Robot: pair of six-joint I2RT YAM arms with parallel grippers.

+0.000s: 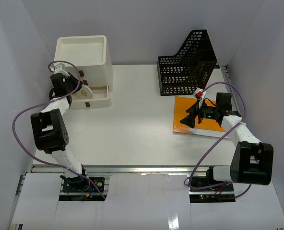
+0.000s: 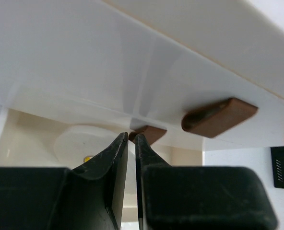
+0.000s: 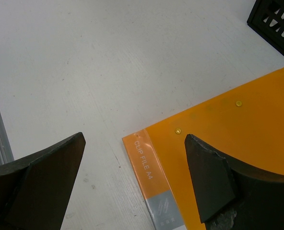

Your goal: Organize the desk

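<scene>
On the desk (image 1: 132,124), the white three-drawer box (image 1: 87,62) stands at the back left with its bottom drawer (image 1: 96,99) pulled out. My left gripper (image 1: 78,86) is at the box's front. In the left wrist view its jaws (image 2: 131,136) are nearly together, only a thin slit between them, and their tips are at the left corner of a brown drawer handle (image 2: 151,132). I cannot tell whether they touch it. My right gripper (image 1: 192,120) (image 3: 135,143) hangs open over the near left corner of an orange clip file (image 1: 199,117) (image 3: 218,143), holding nothing.
A second brown handle (image 2: 218,116) sticks out of the box front to the right. A white round thing (image 2: 84,141) lies in the pulled-out drawer. A black mesh file rack (image 1: 187,64) stands at the back right, just behind the orange file. The metal rail (image 1: 142,168) runs along the near edge.
</scene>
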